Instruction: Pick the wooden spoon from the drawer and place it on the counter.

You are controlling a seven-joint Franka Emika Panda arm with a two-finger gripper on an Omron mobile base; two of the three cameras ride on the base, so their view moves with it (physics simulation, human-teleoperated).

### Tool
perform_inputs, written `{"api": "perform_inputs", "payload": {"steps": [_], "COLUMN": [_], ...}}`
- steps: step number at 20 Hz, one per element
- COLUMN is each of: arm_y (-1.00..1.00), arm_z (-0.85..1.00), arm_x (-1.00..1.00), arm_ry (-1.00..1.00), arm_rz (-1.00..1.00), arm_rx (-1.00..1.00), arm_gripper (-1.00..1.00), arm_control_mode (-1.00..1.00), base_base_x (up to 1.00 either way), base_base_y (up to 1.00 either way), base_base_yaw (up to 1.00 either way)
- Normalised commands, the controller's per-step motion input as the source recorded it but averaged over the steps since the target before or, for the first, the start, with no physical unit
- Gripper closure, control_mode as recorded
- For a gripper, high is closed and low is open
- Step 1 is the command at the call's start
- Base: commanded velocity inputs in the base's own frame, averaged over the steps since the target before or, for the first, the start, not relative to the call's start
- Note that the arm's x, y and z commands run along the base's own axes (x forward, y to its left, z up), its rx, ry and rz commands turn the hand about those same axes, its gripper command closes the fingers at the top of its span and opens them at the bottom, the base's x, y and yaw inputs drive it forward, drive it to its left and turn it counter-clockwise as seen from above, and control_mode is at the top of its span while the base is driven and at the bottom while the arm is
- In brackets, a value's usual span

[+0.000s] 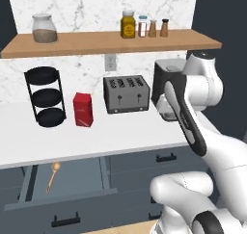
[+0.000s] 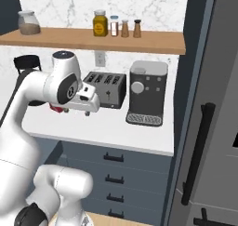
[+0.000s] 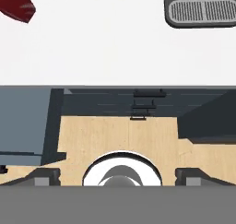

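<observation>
Overhead, I see the counter carrying a toaster; left base view shows the wooden spoon in the open drawer. Gripper jaws spread, empty.

Wooden spoon lying in open drawer, below white counter

Two rear base views over one counter; downward hand view.
</observation>
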Motion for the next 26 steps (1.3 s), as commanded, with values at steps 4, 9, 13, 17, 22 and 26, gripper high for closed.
{"api": "perform_inputs", "payload": {"steps": [4,9,13,17,22,26], "arm_y": [-0.03,0.13,0.93,1.0,1.0,1.0], "arm_z": [0.01,0.03,-0.01,-0.22,-0.47,-0.81], "arm_x": [0.02,0.0,0.0,0.0,0.0,-0.11], "arm_ry": [0.0,0.0,-0.01,0.0,0.01,0.08], "arm_rz": [0.04,0.06,0.1,0.15,0.21,0.44], "arm_rx": [0.0,-0.01,-0.2,-0.22,-0.18,-0.04], "arm_gripper": [-1.0,-1.0,-1.0,-1.0,-1.0,-1.0], "arm_control_mode": [-1.0,-1.0,-1.0,-1.0,-1.0,-1.0], "base_base_x": [0.08,0.0,0.0,0.0,0.0,0.0], "base_base_y": [-0.15,0.0,0.0,0.0,0.0,0.0], "base_base_yaw": [0.06,0.0,0.0,0.0,0.0,0.0]}}
